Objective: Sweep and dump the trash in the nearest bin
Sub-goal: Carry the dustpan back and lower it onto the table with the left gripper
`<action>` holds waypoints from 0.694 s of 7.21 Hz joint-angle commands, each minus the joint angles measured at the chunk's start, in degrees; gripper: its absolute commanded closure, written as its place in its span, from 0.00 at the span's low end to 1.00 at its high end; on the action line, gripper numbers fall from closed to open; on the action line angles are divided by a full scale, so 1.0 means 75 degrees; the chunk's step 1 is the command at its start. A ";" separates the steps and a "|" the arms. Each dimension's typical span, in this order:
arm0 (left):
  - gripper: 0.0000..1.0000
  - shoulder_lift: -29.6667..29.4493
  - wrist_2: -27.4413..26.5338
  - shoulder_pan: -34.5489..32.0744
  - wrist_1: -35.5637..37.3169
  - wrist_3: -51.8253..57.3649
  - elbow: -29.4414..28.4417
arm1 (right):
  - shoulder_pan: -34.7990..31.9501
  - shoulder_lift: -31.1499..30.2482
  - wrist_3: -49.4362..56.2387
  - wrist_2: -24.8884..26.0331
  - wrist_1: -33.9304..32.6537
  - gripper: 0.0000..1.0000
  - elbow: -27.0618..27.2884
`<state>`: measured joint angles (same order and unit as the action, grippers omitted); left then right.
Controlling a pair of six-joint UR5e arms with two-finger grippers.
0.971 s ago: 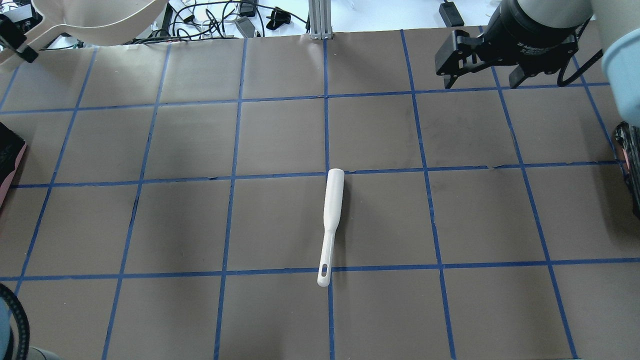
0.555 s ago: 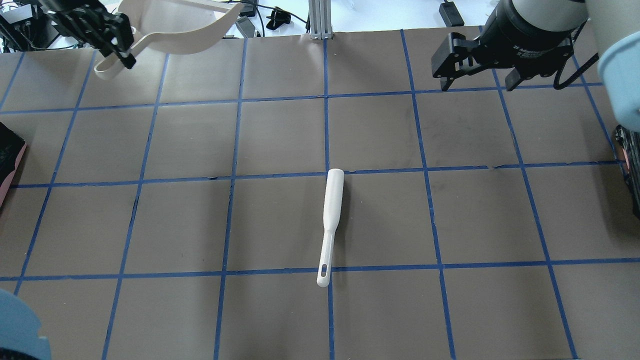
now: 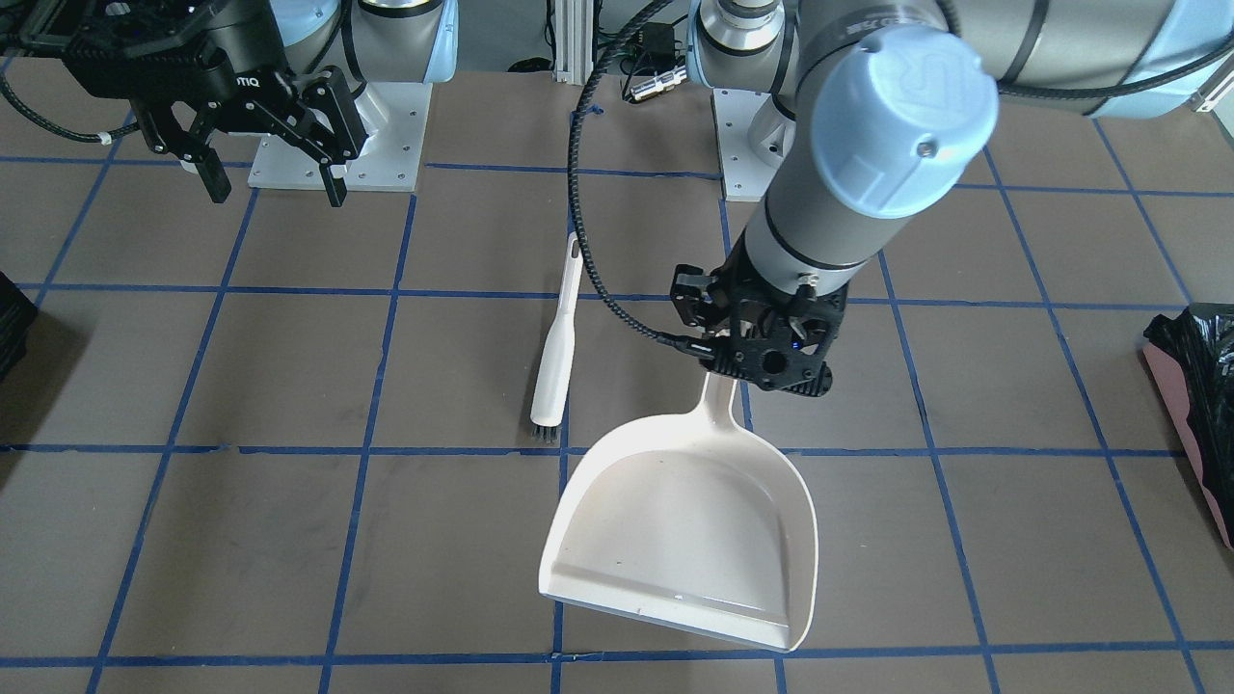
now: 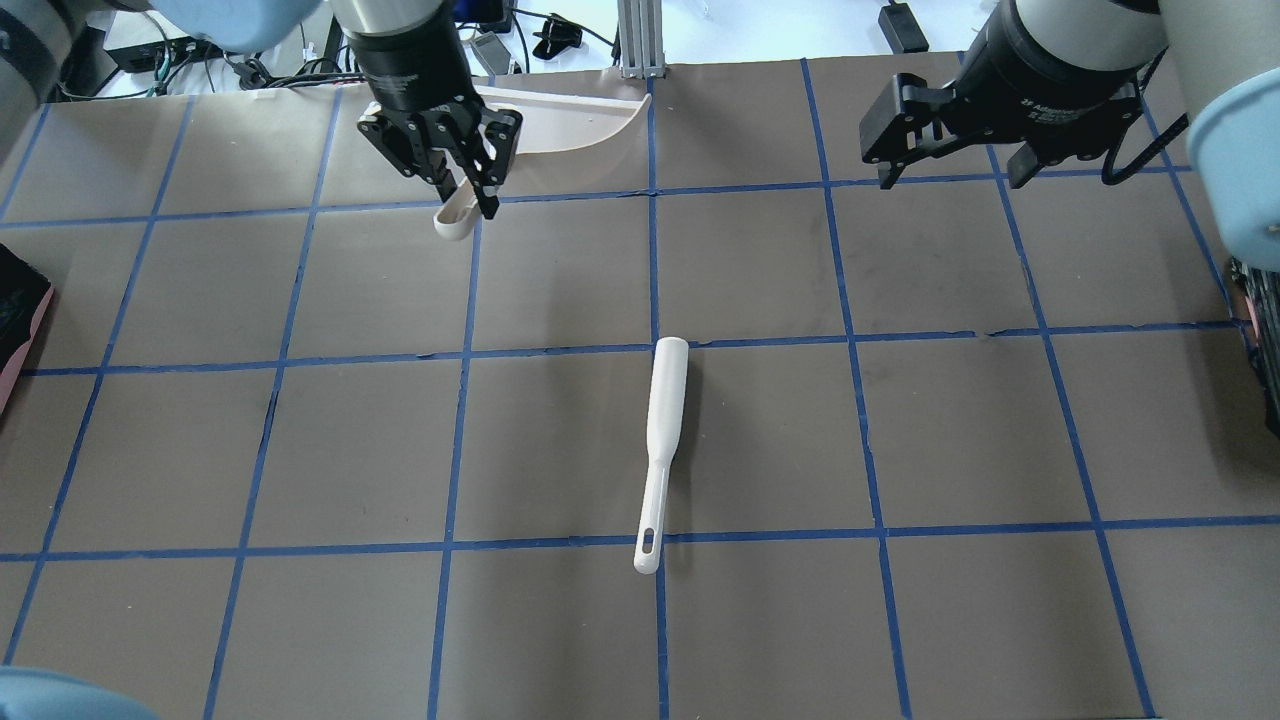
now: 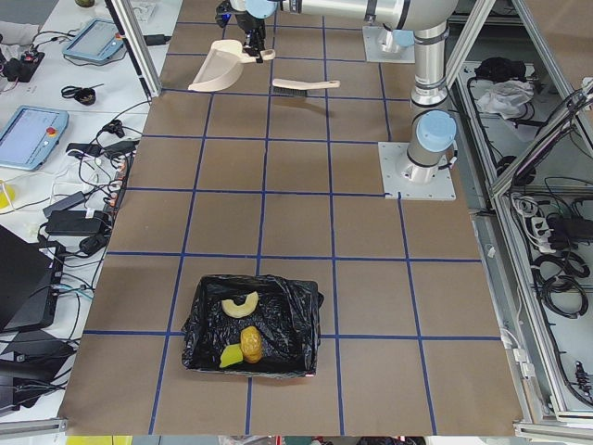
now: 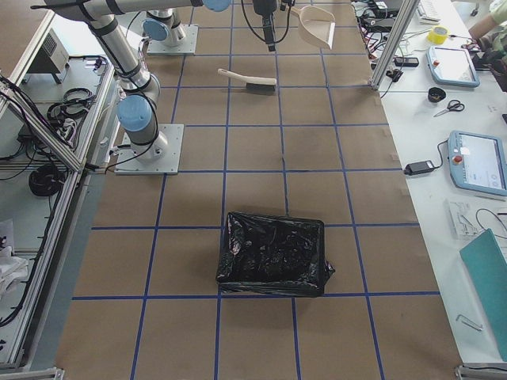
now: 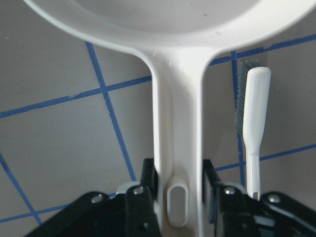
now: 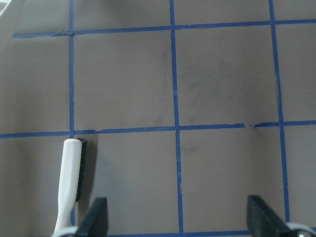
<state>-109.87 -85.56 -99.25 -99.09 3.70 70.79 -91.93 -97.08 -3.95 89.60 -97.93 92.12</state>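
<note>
Facing the robot, the front view shows the left gripper clamped on the handle of the white dustpan. The pan's scoop, in the lower centre of the frame, holds nothing. The brush lies loose on the table just left of the pan, and the right gripper, at the upper left, stands spread and empty. A pink-sided edge of the bin shows at the right border. In the overhead view the dustpan is near the top, left of centre, the brush lies in the middle, and no bit of trash shows on the brown grid. The exterior left view places the bin in the lower middle of the frame, and all three bits lie on its black liner: the curled pastry piece, the potato-like lump and the yellow sponge. The exterior right view shows a black-bagged container in the lower middle, and no trash can be made out in it. The left wrist view shows the fingers pressed against both sides of the dustpan handle. The right wrist view shows that gripper's fingertips wide apart over the table, with the brush at the lower left. Sweeping and dumping look finished. At most, setting the dustpan down remains.
</note>
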 commanded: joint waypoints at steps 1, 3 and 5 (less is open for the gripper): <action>1.00 -0.0408 0.0239 -0.0721 0.1380 -0.0818 0.0462 | -0.0001 0.0006 0.0081 -0.0006 -0.0010 0.00 0.0010; 1.00 -0.1121 0.0263 -0.0747 0.2635 -0.1066 0.0488 | -0.0001 0.0053 0.0140 0.0006 0.0002 0.00 0.0022; 1.00 -0.1429 0.0240 -0.0794 0.2794 -0.1710 0.0546 | 0.0011 0.0065 0.0141 0.0006 0.0002 0.00 0.0033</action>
<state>-119.15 -83.66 -104.96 -79.41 -6.58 74.54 -91.89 -96.65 -2.94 89.64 -97.91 92.33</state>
